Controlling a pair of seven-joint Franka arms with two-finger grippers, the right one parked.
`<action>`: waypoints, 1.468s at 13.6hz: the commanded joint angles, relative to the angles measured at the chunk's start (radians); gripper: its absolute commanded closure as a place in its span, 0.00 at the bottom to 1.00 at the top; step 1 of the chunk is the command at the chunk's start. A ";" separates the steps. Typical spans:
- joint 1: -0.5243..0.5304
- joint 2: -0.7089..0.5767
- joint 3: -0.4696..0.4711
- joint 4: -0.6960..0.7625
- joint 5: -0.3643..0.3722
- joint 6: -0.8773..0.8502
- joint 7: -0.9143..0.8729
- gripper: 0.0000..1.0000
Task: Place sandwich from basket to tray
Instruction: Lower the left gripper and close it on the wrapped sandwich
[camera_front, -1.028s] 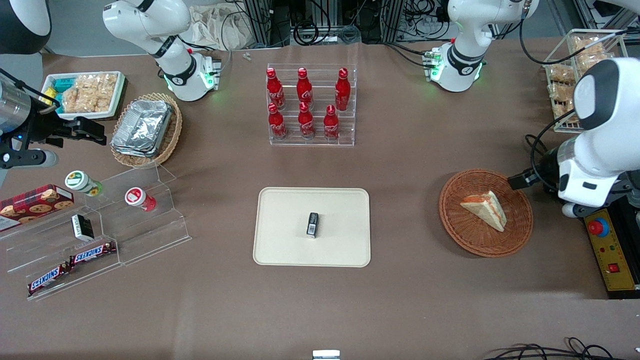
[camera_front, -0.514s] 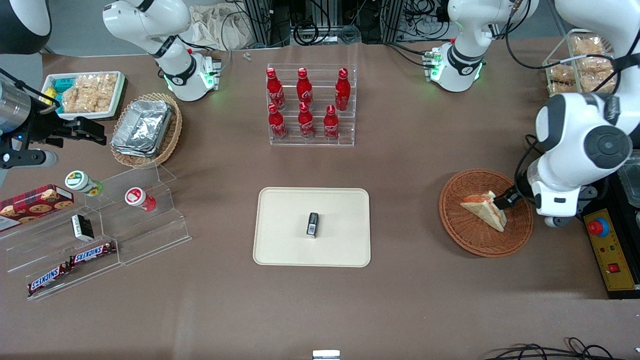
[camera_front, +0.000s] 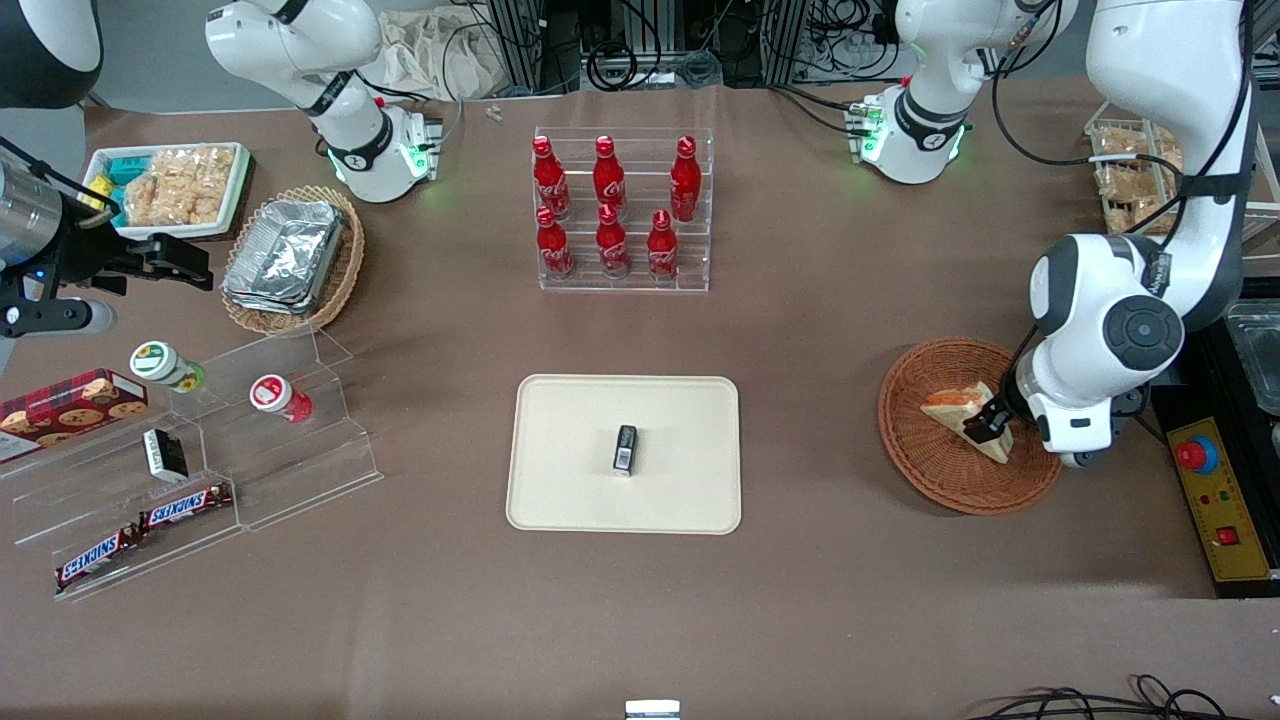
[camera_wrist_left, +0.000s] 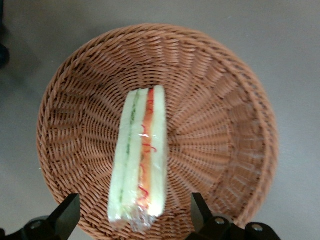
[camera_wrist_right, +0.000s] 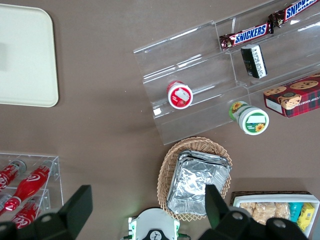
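The sandwich (camera_front: 955, 410), a pale bread wedge with orange-red and green filling, lies in the reddish-brown wicker basket (camera_front: 920, 450) toward the working arm's end of the table. In the left wrist view the wrapped sandwich (camera_wrist_left: 141, 160) lies along the middle of the basket (camera_wrist_left: 220, 125). The left gripper (camera_front: 985, 428) hangs open well above the sandwich, not touching it. The cream tray (camera_front: 570, 440) lies mid-table and holds a small dark packet (camera_front: 625, 448).
An acrylic rack of red cola bottles (camera_front: 620, 215) stands farther from the front camera than the tray. A yellow control box with a red button (camera_front: 1215, 500) lies beside the basket at the table end. A wire rack of snack bags (camera_front: 1130, 170) stands near the working arm's base.
The left arm has swung in from the table's end and come down over the basket. Its gripper now hangs open above the sandwich. The sandwich has not moved.
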 joint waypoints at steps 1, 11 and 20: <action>0.002 -0.021 0.019 -0.077 0.052 0.061 -0.037 0.00; -0.001 0.042 0.030 -0.114 0.049 0.185 -0.144 0.20; -0.005 0.045 0.028 -0.061 0.051 0.170 -0.211 1.00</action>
